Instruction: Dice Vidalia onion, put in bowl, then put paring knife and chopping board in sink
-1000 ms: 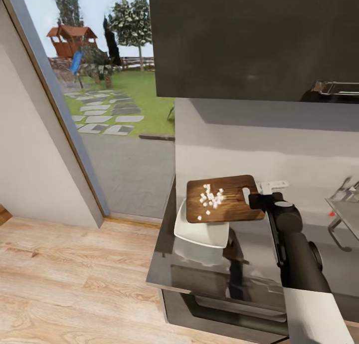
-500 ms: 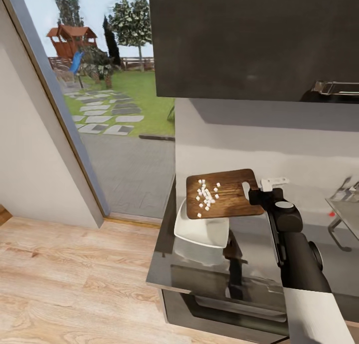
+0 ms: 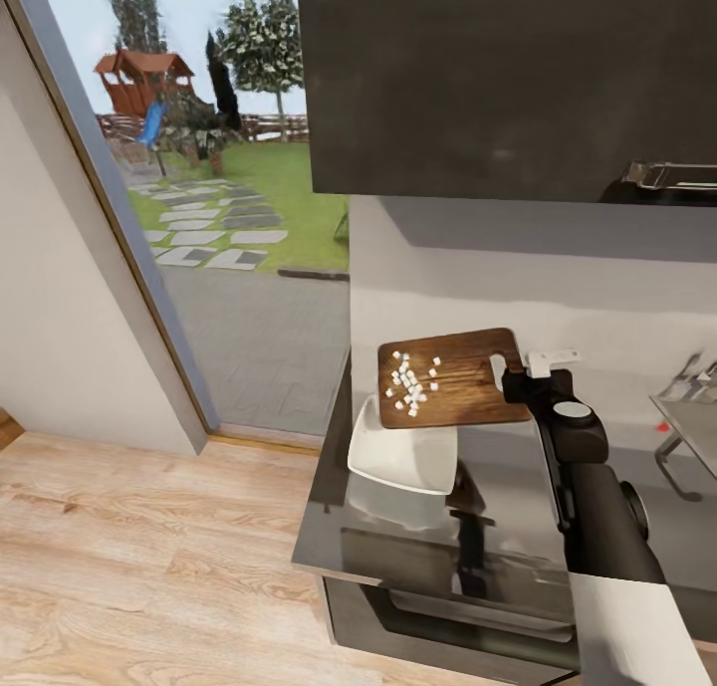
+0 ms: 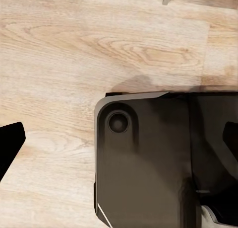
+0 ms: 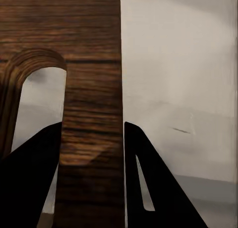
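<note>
Glossy dark countertop by garden window — right fingers pinching chopping board above bowl.

Chopping board covered far part of bowl; sink cut off by head view's right edge; board ran past right wrist view's top
</note>
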### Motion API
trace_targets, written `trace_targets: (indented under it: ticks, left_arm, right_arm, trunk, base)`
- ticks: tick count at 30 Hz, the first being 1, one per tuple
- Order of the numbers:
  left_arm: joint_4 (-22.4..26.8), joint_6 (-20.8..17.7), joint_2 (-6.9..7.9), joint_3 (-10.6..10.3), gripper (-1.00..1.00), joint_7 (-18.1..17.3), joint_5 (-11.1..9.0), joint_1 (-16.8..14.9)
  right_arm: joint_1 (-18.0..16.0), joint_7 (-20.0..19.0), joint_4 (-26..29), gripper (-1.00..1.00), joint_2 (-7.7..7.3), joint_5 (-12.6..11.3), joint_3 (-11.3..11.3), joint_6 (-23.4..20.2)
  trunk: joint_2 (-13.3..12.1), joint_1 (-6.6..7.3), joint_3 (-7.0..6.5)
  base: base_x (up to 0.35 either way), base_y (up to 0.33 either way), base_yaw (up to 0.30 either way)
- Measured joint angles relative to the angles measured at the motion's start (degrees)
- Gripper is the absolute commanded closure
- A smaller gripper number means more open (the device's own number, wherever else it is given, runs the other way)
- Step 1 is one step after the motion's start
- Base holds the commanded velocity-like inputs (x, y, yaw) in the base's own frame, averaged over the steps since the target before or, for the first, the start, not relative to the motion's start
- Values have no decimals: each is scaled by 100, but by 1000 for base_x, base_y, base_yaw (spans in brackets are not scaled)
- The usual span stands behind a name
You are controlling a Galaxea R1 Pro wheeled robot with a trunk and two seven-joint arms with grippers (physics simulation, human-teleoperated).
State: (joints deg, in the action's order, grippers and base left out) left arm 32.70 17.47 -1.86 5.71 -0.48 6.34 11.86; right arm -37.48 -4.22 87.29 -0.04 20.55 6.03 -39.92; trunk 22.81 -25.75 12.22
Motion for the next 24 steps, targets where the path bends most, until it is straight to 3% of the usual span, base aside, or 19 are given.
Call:
trace_targets:
  ticks: [8, 24]
  left_arm:
    - [0, 0, 0, 0, -100, 0, 0, 0]
    - [0, 0, 0, -1, -100, 0, 0, 0]
  right_arm:
    - [0, 0, 0, 100, -239, -6, 3, 122]
    - [0, -4, 0, 100, -298, -11, 2, 136]
  trunk:
    - [0, 0, 0]
    - [0, 0, 0]
  base:
    - [0, 0, 0]
    - [0, 0, 0]
